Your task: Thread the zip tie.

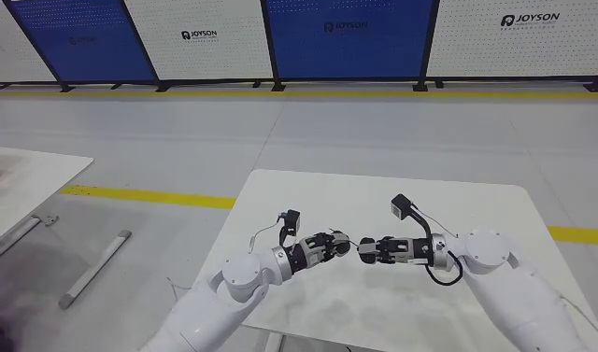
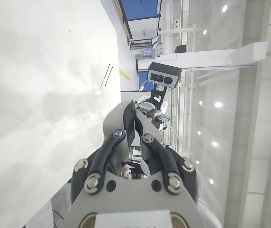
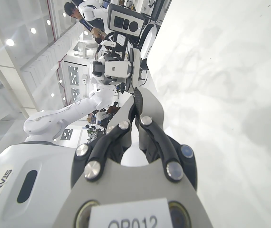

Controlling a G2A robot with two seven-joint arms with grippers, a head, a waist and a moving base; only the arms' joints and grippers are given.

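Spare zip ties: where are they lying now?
In the left wrist view, two spare zip ties lie side by side on the white table, close to its edge, beyond the left end effector.

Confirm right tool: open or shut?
Shut. In the right wrist view the right tool shows fingers pressed together, no gap. Anything pinched between them: cannot tell.

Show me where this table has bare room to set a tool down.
Crowded: mid-table, where the left pincer and right pincer meet tip to tip. Free: the strip of table from them to its far edge, and the near patch on the robot's side of them. Two spare zip ties lie near one table edge.
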